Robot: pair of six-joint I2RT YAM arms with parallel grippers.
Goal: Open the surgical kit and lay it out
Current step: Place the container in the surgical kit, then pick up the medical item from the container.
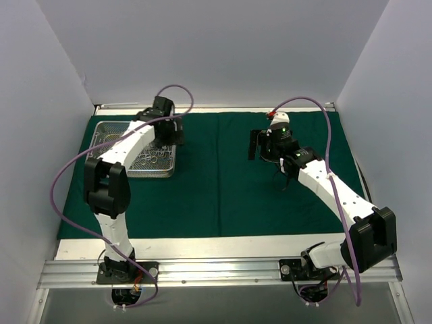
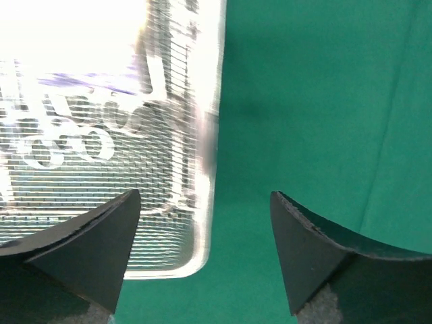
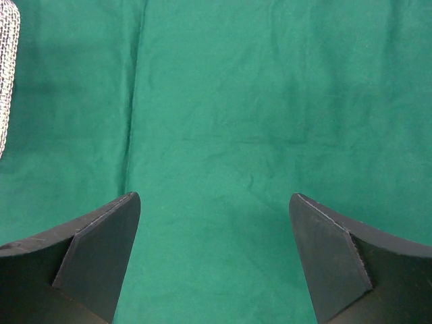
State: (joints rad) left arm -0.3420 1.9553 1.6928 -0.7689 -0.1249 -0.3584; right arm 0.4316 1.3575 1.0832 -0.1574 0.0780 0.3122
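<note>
Left gripper (image 2: pixel 204 197) is hanging released, gripping nothing; I'm hovering it over the edge of the wire-mesh tray (image 2: pixel 169 266), probably positioning for lifting clamps (image 2: pixel 67 142) onto the spread green cloth (image 2: pixel 324 101).

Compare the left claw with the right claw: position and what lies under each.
The left claw hangs over the right edge of the wire-mesh tray; the right claw hangs over bare green cloth. The left claw is over the cloth's left half, the right claw over its right half. Both are open and hold nothing.
</note>
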